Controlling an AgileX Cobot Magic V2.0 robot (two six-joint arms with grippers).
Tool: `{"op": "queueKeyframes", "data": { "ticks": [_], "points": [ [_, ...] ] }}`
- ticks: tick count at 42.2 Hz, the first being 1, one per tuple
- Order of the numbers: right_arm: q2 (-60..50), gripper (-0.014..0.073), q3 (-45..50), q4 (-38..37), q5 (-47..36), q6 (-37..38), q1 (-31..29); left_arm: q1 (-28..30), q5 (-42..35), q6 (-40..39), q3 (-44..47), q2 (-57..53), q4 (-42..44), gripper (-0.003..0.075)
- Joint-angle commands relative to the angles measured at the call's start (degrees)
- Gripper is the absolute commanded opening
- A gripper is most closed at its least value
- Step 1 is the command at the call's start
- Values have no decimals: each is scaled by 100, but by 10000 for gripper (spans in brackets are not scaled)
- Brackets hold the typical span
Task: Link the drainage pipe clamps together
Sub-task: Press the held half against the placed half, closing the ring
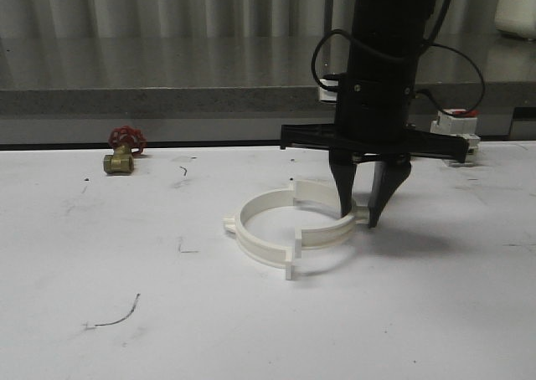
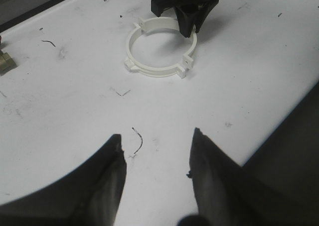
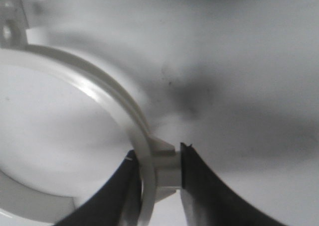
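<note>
The two drainage pipe clamps (image 1: pixel 289 225) are laid as a near-ring in the middle of the desk (image 1: pixel 100 313), but the front tabs are judged not yet aligned. The right half is clamped at its nub by the right gripper (image 1: pixel 362 217). The left gripper (image 2: pixel 157 159) is held apart near the front edge, and much free room is left on all sides.

**Surfaces as I see them**

I see the drainage pipe clamps (image 1: pixel 289 229) as smooth white plastic with a faint sheen. The table (image 1: pixel 100 296) looks matt white, scuffed with dark marks. The right gripper (image 1: pixel 361 217) fingers (image 3: pixel 199 186) look like matt black plastic. The valve (image 1: pixel 120 161) has a dull brass body and a red handwheel.
</note>
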Motion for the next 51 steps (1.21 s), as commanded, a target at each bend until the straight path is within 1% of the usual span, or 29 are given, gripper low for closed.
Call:
{"op": "queueKeyframes", "data": {
  "ticks": [1, 22, 36, 44, 51],
  "points": [
    [-323, 214, -192, 73, -82, -17, 0, -2, -396, -8, -145, -7, -83, 302],
    [-197, 214, -192, 73, -300, -17, 0, -2, -396, -8, -145, -7, -83, 302],
    [-191, 214, -192, -179, -326, -17, 0, -2, -396, -8, -145, -7, -83, 302],
    [-191, 214, -192, -149, -306, -17, 0, -2, -396, -8, -145, -7, -83, 302],
    [-191, 214, -192, -286, -311, -17, 0, -2, -396, -8, -145, -7, -83, 302]
  ]
}}
